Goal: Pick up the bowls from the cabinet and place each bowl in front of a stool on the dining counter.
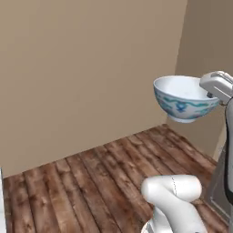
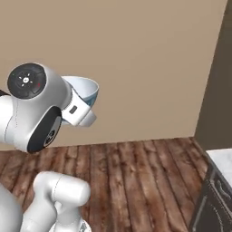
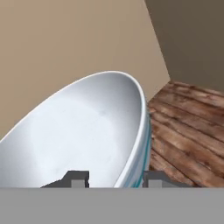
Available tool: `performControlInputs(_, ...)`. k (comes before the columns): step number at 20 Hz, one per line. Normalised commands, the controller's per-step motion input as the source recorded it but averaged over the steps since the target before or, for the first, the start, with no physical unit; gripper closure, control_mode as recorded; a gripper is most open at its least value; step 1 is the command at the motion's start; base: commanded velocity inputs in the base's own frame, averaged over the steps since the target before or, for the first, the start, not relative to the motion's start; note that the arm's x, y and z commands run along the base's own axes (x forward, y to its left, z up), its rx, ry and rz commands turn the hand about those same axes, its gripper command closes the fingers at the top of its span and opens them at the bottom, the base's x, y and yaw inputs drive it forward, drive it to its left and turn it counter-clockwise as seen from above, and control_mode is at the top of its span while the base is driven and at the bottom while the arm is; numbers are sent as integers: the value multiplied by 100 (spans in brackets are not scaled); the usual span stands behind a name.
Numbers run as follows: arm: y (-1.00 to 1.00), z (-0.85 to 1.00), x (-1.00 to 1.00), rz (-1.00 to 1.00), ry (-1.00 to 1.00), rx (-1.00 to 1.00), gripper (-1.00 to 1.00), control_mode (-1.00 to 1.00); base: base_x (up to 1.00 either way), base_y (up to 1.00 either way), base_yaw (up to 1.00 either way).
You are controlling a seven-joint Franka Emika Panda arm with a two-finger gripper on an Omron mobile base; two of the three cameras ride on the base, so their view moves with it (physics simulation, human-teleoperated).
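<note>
Your arm [image 2: 41, 108] is glossy white with rounded, tube-like links. One big joint ends in a flat black round cap [image 2: 27, 81] with small markings and a red dot; another shows a dark oval band. The gripper [image 3: 116, 179] has two small dark grey finger tips [image 3: 76, 179] with squared ends on a white hand.

A plain tan wall [image 1: 82, 68] fills the background, meeting a darker brown wall [image 1: 205, 41] at a corner on the right. Below runs a floor of reddish-brown wooden planks [image 1: 91, 182]. In the right base view, a dark cabinet front [image 2: 213, 204] stands at the lower right under a pale marble edge [image 2: 222, 158].
</note>
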Motion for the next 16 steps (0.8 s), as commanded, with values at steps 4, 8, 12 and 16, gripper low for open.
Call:
performControlInputs(4,0,0,0,0,0,0,100,100,25,36,68)
performControlInputs(8,0,0,0,0,0,0,100,100,76,9,58)
performControlInputs(12,0,0,0,0,0,0,100,100,100,0,43)
performControlInputs(16,0,0,0,0,0,0,100,100,100,-7,32)
